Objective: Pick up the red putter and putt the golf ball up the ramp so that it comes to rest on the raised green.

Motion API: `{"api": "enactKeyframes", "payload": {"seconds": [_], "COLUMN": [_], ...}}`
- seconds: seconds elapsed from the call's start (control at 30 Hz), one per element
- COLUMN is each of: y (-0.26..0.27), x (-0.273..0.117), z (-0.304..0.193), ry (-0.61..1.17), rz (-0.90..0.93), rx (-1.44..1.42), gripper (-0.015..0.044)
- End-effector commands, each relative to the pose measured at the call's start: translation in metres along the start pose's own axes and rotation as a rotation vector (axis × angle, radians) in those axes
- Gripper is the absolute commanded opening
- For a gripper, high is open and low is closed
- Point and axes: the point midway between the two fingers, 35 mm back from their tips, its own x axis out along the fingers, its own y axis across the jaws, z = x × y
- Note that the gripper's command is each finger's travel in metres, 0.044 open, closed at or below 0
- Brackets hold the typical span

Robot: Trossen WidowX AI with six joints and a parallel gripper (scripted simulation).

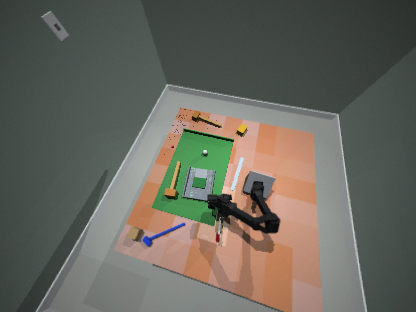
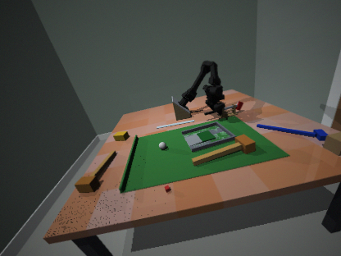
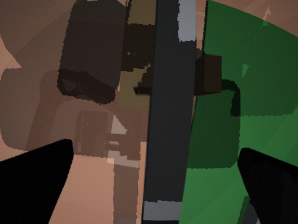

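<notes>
The red putter has a red head (image 1: 218, 238) (image 2: 239, 105) and a dark and grey shaft (image 3: 172, 120), which rests raised on a light wooden stand (image 3: 134, 100). My gripper (image 1: 220, 212) (image 2: 221, 112) (image 3: 160, 155) is open and empty, pointing down over the shaft. In the wrist view the shaft runs between the two spread fingertips, nearer the right one. The white golf ball (image 1: 205, 152) (image 2: 162, 145) lies on the green mat (image 1: 220, 150) (image 2: 147, 172). A grey ramp (image 1: 201, 172) (image 2: 193, 140) leads to the raised green (image 1: 200, 182) (image 2: 206, 135) inside grey walls.
An orange mallet (image 1: 170, 193) (image 2: 245, 144) lies beside the walled ramp. A blue putter (image 1: 160, 234) (image 2: 287, 130) and a tan block (image 1: 135, 234) lie past one mat end. A brown mallet (image 2: 87, 184), a yellow block (image 1: 242, 130) (image 2: 120, 135), a white strip (image 1: 237, 173) and a red cube (image 2: 167, 189) lie around the mat.
</notes>
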Motion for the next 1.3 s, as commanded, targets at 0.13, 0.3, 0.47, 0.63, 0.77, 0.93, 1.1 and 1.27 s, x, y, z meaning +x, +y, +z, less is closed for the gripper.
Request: {"api": "enactKeyframes", "payload": {"seconds": [0.13,0.3,0.47,0.63,0.77,0.93,1.1,1.27], "y": [0.001,0.000,0.000,0.000,0.000,0.000,-0.003,-0.004], "x": [0.011,0.007,0.007,0.007,0.007,0.004,-0.012,-0.030], "z": [-0.003,-0.002,-0.002,-0.002,-0.002,-0.002,-0.001,0.001], "ry": [0.001,-0.001,-0.001,-0.001,-0.001,0.003,0.018,0.027], "rz": [0.000,0.001,0.001,0.001,0.001,0.001,0.002,0.004], "rx": [0.003,0.000,0.000,0.000,0.000,0.000,0.000,0.001], "gripper": [0.0440,0.0309,0.0177,0.0046,0.0000,0.0000,0.0000,0.0000]}}
